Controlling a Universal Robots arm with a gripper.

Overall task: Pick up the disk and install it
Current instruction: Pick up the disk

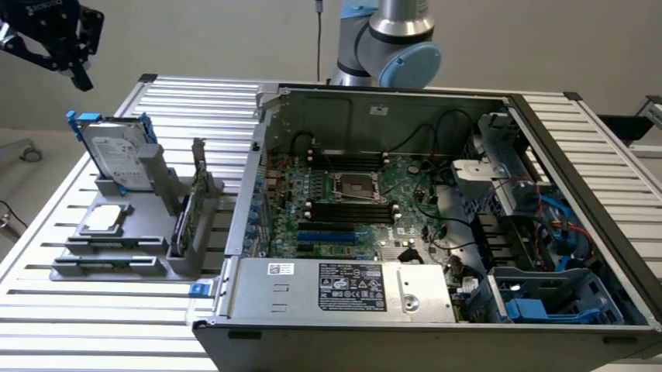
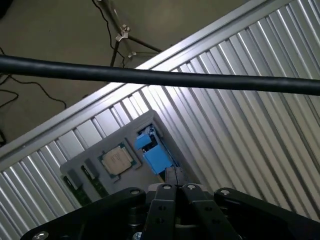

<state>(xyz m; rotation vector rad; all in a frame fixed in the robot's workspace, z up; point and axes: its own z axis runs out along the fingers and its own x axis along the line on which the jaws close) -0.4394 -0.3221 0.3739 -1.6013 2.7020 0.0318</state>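
Pincer (image 1: 81, 79) closed & empty, hovering above disk (image 1: 112, 153) upright in grey rack (image 1: 139, 256) by PC case (image 1: 414, 345).

1. One disk (image 1: 112, 151), blue-railed, standing in the holder.
2. One chip (image 1: 107, 219), square and silver.
3. One card (image 1: 189, 221), on edge.
4. One grey holder (image 1: 104, 267), carrying those three.
5. One PC case (image 1: 342, 116), lid off.
6. One mainboard (image 1: 342, 213) inside it, with one CPU socket (image 1: 357, 186).
7. One power supply (image 1: 342, 287).
8. One blue carrier (image 1: 538, 308), in the case corner.
9. One arm (image 1: 398, 39), one pincer (image 1: 79, 77).
10. One slatted worktop (image 1: 93, 325).
11. One black cable (image 2: 200, 80), seen across the wrist view.
12. One tripod (image 2: 122, 35) on the floor, wrist view.
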